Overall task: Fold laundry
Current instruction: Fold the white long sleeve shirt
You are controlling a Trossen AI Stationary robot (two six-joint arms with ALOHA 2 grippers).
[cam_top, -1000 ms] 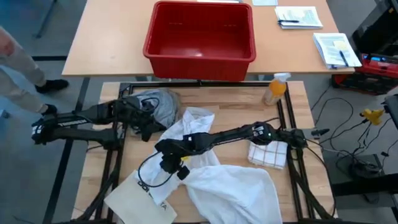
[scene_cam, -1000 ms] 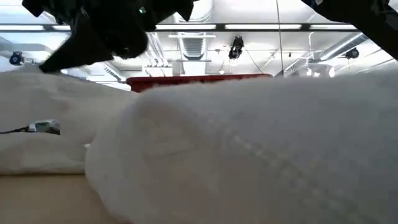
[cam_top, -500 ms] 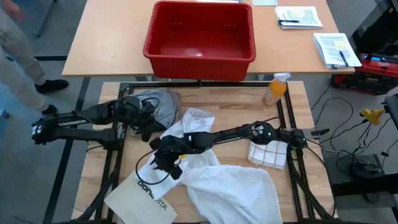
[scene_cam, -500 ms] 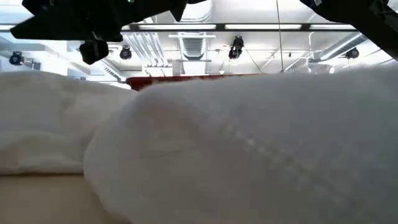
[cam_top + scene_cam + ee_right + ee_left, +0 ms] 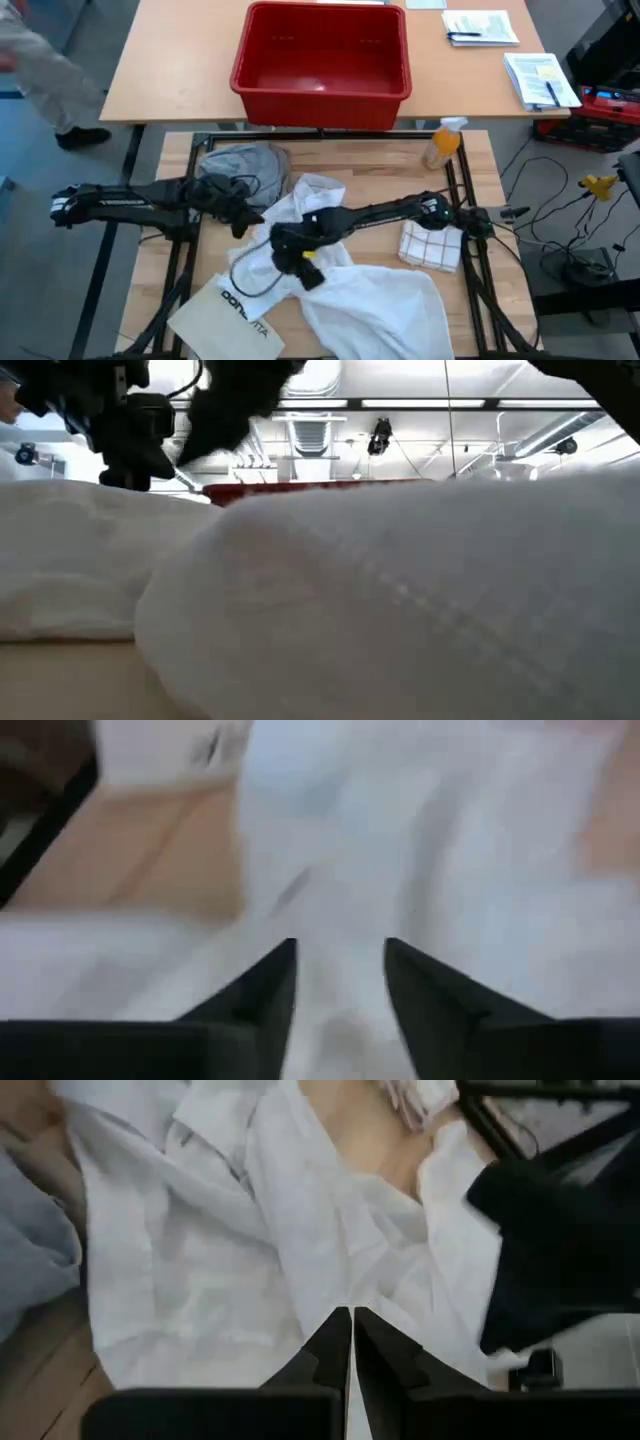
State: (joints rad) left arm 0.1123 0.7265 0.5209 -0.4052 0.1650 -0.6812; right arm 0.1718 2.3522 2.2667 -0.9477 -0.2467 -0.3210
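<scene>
At six o'clock on the tabletop (image 5: 470, 150) the large white shirt (image 5: 370, 300) lies rumpled, spreading up through the centre, with a stiff white bag (image 5: 225, 310) at seven. The right pincer (image 5: 290, 255) hovers over the shirt's middle with its fingers parted, probably ready to pinch a fold. Just toward nine, the left pincer (image 5: 245, 215) sits at the shirt's edge, fingers pressed together on nothing. A grey T-shirt (image 5: 245, 165) waits at eleven; a red bin (image 5: 320, 50) stands at twelve.
</scene>
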